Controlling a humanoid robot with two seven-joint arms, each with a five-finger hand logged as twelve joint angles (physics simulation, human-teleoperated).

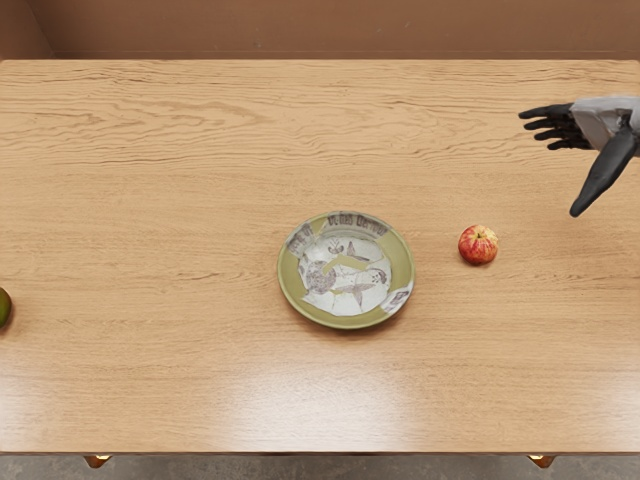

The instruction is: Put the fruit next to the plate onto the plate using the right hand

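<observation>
Right hand [595,128] hovers above the table [150,180] at the far right of the head view, its arm coming in from the right edge; the dark fingers [548,124] are spread and point leftward, the thumb hangs down, and nothing is held. An apple [478,244], red with a yellowish patch, sits on the wood below the hand and a little to the left of the fingertips, well apart from them. Past the apple, farther from the hand on the same side, lies the plate [288,272], olive-rimmed with a painted centre and nothing on it; apple and plate are near each other but not touching. By my reading the task is at its very start: the reach toward the fruit is the step in hand, and no grasp has been made. The next move would call for bringing the hand down and leftward over the apple, closing the fingers round it, then carrying it a short way farther left to the plate. Most of the arm is cut off by the picture's edge, so its pose cannot be judged. At the opposite edge, farthest from the hand, a greenish object [3,307] is mostly cropped; it may be another fruit, but I cannot tell. No left hand shows.
</observation>
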